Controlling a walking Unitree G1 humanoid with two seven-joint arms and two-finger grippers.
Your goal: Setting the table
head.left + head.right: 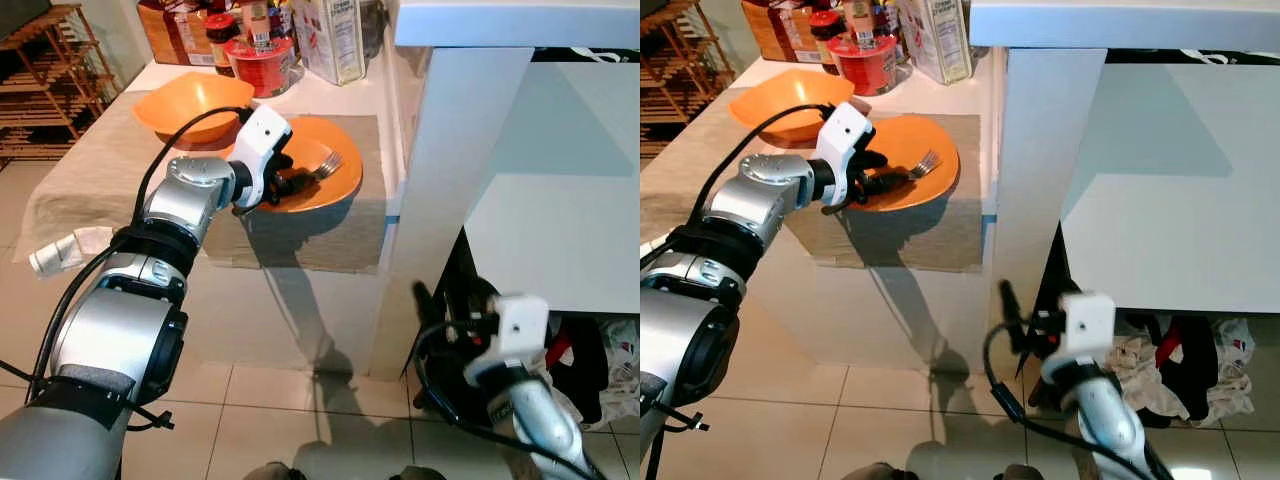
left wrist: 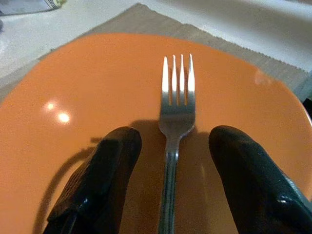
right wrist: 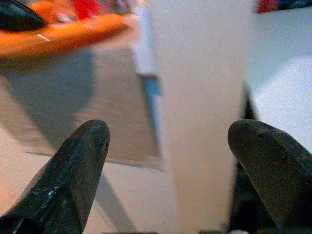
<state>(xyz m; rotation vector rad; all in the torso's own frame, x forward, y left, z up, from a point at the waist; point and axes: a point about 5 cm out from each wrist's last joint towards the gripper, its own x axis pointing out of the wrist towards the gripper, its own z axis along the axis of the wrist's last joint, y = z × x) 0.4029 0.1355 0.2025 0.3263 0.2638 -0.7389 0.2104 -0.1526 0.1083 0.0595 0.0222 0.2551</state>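
Left eye view: a white table [image 1: 330, 95] carries a beige cloth [image 1: 90, 170] hanging over its near edge. On the cloth sit an orange bowl [image 1: 190, 100] and, just beside it, an orange plate [image 1: 335, 170]. Boxes and jars [image 1: 260, 40] crowd the far end. A fork [image 2: 175, 122] lies on the plate, between the spread fingers of the left gripper [image 2: 173, 165], untouched. The right gripper [image 3: 170, 161], fingers apart, hangs low beside the table's white side panel [image 1: 450, 180].

Left claw [image 2: 168, 146] reaches forward, spread wide; right claw [image 3: 170, 146] hangs low, spread.
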